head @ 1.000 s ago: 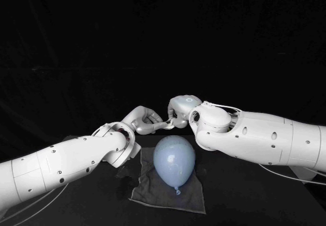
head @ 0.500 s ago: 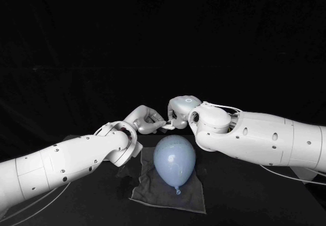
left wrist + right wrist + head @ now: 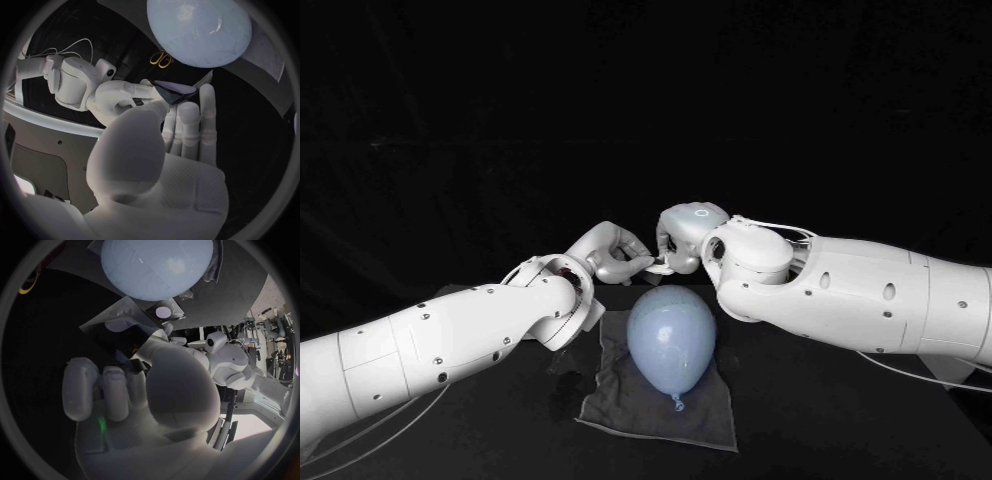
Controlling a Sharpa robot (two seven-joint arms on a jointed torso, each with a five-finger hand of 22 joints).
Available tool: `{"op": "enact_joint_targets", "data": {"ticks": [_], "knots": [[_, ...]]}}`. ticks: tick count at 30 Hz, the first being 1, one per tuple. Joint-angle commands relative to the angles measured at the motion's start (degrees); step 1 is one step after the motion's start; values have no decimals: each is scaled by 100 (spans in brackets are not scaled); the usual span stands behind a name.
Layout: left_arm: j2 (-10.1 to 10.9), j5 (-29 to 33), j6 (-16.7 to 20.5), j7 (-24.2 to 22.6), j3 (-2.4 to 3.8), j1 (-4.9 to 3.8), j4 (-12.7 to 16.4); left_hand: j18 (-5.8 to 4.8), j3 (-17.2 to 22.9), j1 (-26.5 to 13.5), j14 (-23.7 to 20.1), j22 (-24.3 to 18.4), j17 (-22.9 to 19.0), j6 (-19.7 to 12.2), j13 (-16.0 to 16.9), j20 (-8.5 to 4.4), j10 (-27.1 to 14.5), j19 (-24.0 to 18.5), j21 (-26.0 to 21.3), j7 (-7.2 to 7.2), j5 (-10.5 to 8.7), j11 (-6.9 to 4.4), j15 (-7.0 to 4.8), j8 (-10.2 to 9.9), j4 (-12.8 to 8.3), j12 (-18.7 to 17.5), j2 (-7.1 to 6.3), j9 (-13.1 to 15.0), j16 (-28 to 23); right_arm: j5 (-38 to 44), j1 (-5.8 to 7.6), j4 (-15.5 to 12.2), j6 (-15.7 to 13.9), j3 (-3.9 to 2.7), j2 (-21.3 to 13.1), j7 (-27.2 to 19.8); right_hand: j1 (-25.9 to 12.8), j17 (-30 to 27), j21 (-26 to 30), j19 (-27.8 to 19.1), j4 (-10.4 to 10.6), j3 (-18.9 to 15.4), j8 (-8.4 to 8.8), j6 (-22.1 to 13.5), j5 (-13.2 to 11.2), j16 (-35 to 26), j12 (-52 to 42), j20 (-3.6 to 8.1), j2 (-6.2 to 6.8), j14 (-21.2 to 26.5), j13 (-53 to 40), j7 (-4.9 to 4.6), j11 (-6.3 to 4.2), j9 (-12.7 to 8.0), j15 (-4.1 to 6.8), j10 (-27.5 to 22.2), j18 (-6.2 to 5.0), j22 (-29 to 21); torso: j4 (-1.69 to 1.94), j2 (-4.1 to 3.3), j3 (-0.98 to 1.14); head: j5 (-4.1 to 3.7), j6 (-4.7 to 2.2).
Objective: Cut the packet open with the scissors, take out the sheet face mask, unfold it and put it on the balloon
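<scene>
The packet, dark and foil-like, is up off the table between the two hands, just beyond the round end of the balloon. In the head view the fingers of both hands stand in front of the packet and cover much of it. The right hand has its fingers curled round one edge with the thumb pressed on the packet's face, a firm hold. The left hand meets it from the other side: its fingers lie straight and close together under the packet's corner and the thumb comes down onto that corner, so it pinches the packet too. In the head view the two hands touch at their fingertips. The balloon, pale blue, lies with its knot toward the robot on a dark grey cloth spread on the black table, and the two white forearms flank it closely on either side. The scissors, with yellow handles, lie on the table to the right of the balloon, apart from both hands.
</scene>
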State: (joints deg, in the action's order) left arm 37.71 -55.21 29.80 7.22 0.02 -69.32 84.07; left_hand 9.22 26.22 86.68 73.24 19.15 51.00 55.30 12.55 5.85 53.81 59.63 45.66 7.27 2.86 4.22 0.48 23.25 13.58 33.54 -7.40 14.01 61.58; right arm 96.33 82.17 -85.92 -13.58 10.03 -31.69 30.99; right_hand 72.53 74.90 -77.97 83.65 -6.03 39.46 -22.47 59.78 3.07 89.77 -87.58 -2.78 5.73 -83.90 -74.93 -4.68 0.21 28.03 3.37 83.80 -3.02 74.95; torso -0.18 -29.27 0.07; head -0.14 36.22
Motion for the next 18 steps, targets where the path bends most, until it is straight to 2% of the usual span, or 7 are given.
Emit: {"op": "enact_joint_targets", "data": {"ticks": [1, 4, 6, 10, 12, 14, 18], "knots": [[-17, -213, -209, 53, 7, -13, 29, 104, 42, -97, 105, 107, 233, 56, -26, 9, 66, -90, 154, -8, -10, 5, -4, -22, -21, -35, -37, 21, 280, 201, 3, -25, -6, -5, -11, 1, 3, 1507, -32, 148, -30, 8, -33, 33, -25, 22, -22, 11, -56, -609, -1400, 9, -18, 10, 18, 545, 51, 997, 0, -1, -5, 4, 9], [-12, -299, -288, 95, 7, -14, 39, 109, 27, -143, 203, 184, 416, 68, -44, 7, 71, -130, 266, -16, -5, 1, -8, -32, -64, -52, -124, 25, 501, 222, 3, -53, -98, -5, -32, -11, 3, 1507, -32, 148, -30, 8, -33, 33, -25, 22, -22, 11, -56, -609, -1400, 9, -18, 10, 18, 545, 51, 997, 2, -3, -2, 8, 20], [-8, -346, -319, 121, 7, -15, 37, 114, 53, -115, 257, 233, 508, 95, -53, -1, 95, -140, 342, -20, -5, -9, -18, -30, -123, -54, -131, 30, 612, 239, 3, -79, -178, -5, -48, -26, 3, 1507, -32, 148, -30, 8, -33, 33, -25, 22, -22, 11, -56, -609, -1400, 9, -18, 10, 18, 545, 51, 997, 2, -3, -1, 12, 24], [9, -391, -334, 160, 7, -16, 26, 134, 216, 16, 561, 400, 907, 234, -75, -73, 322, -53, 623, -54, -13, -99, -108, 72, -323, -28, 56, 103, 1013, 264, 3, -135, -309, -5, -89, -72, -1, 1508, -30, 147, -33, 11, -35, 34, -25, 22, -24, 12, -55, -609, -1401, 8, -18, 10, 19, 546, 51, 997, -2, 0, -2, 15, 26], [16, -388, -324, 163, 7, -16, 24, 129, 290, -36, 656, 470, 1015, 229, -98, -104, 397, -40, 735, -73, -8, -122, -129, 105, -346, -48, 119, 146, 1130, 266, 3, -151, -333, -5, -106, -95, -6, 1498, -11, 139, -33, 10, -35, 33, -25, 18, -4, 13, -52, -607, -1391, 7, -18, 10, 18, 539, 47, 989, -2, 1, -2, 19, 29], [21, -379, -291, 148, 7, -16, 25, 128, 323, -56, 661, 494, 984, 222, -105, -113, 429, -42, 771, -80, -7, -130, -137, 114, -354, -52, 140, 164, 1127, 263, 4, -167, -342, -5, -124, -126, -10, 1488, 9, 131, -32, 8, -35, 31, -25, 14, -5, 13, -49, -605, -1391, 6, -17, 10, 18, 540, 43, 981, -4, 6, -4, 27, 32], [24, -282, -176, 63, 7, -16, 29, 126, 419, -106, 548, 543, 642, 244, -117, -132, 523, -75, 840, -105, -5, -155, -158, 156, -382, -50, 158, 219, 932, 209, 4, -188, -343, -5, -147, -225, -69, 1385, 166, 63, -15, -19, -25, -14, -23, -28, 125, 12, -15, -581, -1329, -12, -2, 5, 5, 495, 11, 917, -8, 6, -1, 36, 32]]}}
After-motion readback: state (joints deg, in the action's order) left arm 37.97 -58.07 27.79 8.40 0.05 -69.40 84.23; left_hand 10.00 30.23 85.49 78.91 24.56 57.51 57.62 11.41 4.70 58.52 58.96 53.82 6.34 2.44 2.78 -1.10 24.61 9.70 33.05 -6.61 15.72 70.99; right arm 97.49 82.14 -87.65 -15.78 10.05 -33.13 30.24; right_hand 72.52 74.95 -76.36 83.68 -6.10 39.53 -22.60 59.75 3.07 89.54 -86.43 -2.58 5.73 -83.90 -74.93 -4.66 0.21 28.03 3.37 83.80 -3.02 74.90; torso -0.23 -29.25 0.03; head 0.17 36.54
